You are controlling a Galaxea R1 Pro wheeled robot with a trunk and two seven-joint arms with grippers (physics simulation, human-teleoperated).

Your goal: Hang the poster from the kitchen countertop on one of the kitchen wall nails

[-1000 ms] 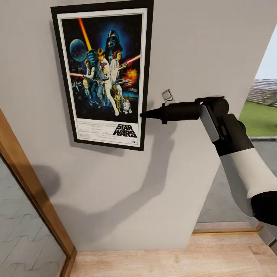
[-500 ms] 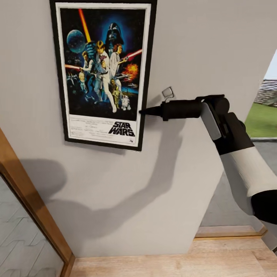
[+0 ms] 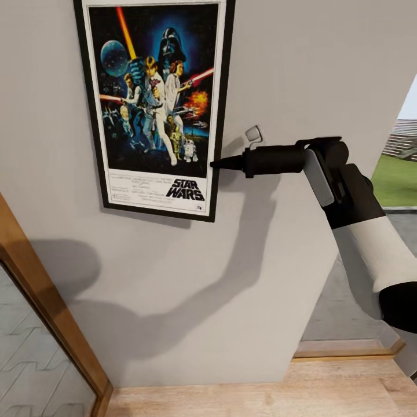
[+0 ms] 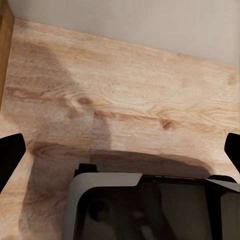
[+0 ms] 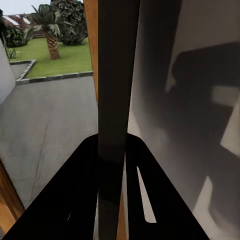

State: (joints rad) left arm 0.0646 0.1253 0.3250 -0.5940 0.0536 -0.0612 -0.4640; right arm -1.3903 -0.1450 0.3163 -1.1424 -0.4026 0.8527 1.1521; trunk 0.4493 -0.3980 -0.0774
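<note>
The poster [image 3: 153, 104] is held a little way off the grey wall [image 3: 174, 289], slightly tilted, with its top edge cut off by the picture. It has a black frame, a white border and dark blue Star Wars art. My right gripper [image 3: 213, 164] reaches in from the right and is shut on the frame's right edge, low down. In the right wrist view that frame edge [image 5: 117, 75] runs as a dark strip between the black fingers [image 5: 85, 195]. A small grey part of the gripper sticks up just right of the poster. My left gripper [image 4: 120, 152] hangs open over the wood floor.
A wooden door frame [image 3: 46, 307] with glass slants along the left. The wall ends at the right, where an opening [image 3: 399, 174] shows pavement and grass outside. Light wood floor [image 3: 260, 399] runs along the wall's foot. My own base [image 4: 145, 205] sits under the left gripper.
My right gripper has moved up a little. The poster has swung slightly in the right gripper's hold and sits a touch higher in front of the wall; the grip on its right edge is unchanged.
</note>
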